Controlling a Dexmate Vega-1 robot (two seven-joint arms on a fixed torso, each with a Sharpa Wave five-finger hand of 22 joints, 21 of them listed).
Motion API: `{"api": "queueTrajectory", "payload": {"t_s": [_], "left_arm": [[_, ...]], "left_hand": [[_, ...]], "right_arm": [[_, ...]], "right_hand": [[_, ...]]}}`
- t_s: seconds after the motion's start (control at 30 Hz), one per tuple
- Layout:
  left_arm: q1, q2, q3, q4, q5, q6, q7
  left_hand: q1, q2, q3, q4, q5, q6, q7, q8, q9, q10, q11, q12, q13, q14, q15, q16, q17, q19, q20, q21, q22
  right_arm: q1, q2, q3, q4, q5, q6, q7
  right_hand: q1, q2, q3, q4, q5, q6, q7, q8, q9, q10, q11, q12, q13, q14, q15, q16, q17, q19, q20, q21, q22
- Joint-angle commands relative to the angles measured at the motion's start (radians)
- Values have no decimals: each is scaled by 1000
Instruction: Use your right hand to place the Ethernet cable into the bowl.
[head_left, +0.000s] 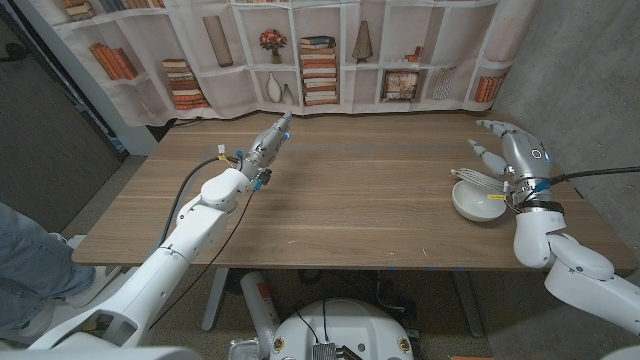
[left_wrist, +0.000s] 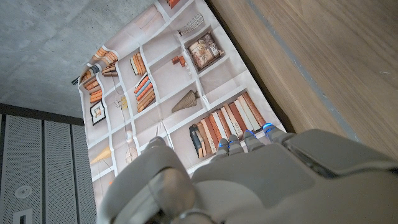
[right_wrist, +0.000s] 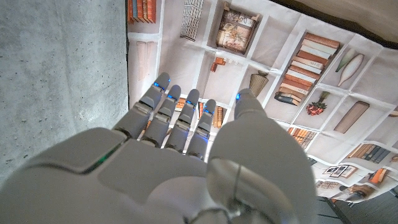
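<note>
With grey Ethernet cable (head_left: 474, 178) lying in white bowl (head_left: 479, 203) just beneath right hand (head_left: 510, 150), fingers (head_left: 490, 126) apart, empty; left hand (head_left: 268, 145) fingers straight, empty.

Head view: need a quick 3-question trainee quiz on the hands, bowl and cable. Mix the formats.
1. True or false: the right hand grips the cable.
2. Where on the table does the bowl stand? A) near the right end B) in the middle C) beside the left hand
3. Fill in: the left hand holds ____.

Key: 1 false, its fingers are spread and the cable lies at the bowl's far rim; 2 A; 3 nothing.
</note>
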Motion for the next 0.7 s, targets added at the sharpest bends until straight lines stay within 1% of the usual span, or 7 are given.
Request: {"api": "queueTrajectory", "payload": {"t_s": [0.03,0.2,0.3,0.7], "left_arm": [[11,6,-11,2,-8,-7,-5],[17,10,-17,1,-10,-9,-4],[19,11,-21,3,-14,-13,-6],[21,11,-30,22,-23,-35,-16]], "left_hand": [[11,4,-6,4,-1,-25,4,1,3,-82,0,-1,0,-179,3,0,2,-291,0,2,3],[11,4,-6,4,-1,-25,5,1,3,-83,0,-2,0,-179,4,0,2,-292,1,1,3],[11,4,-6,4,-1,-25,5,1,3,-83,0,-1,0,-180,4,0,2,-292,1,1,3],[12,5,-8,4,-2,-25,5,1,3,-83,-1,-2,0,-180,3,0,1,-293,1,1,3]], "right_arm": [[3,43,48,-9,134,162,59],[13,65,58,-1,182,215,88],[22,76,57,2,192,229,99],[55,96,33,-3,175,211,128]], "right_hand": [[-3,9,5,3,8,2,11,6,-1,5,12,4,0,0,-35,9,0,-1,-34,-2,2],[-4,13,6,3,7,4,14,7,-2,7,14,4,-1,1,-34,11,0,1,-34,-2,2],[-4,15,7,4,7,7,18,9,-2,9,17,5,-2,2,-34,12,0,1,-34,-2,2],[-5,17,8,3,5,11,21,10,-4,12,19,6,-5,1,-31,13,-2,1,-32,-3,2]]}}
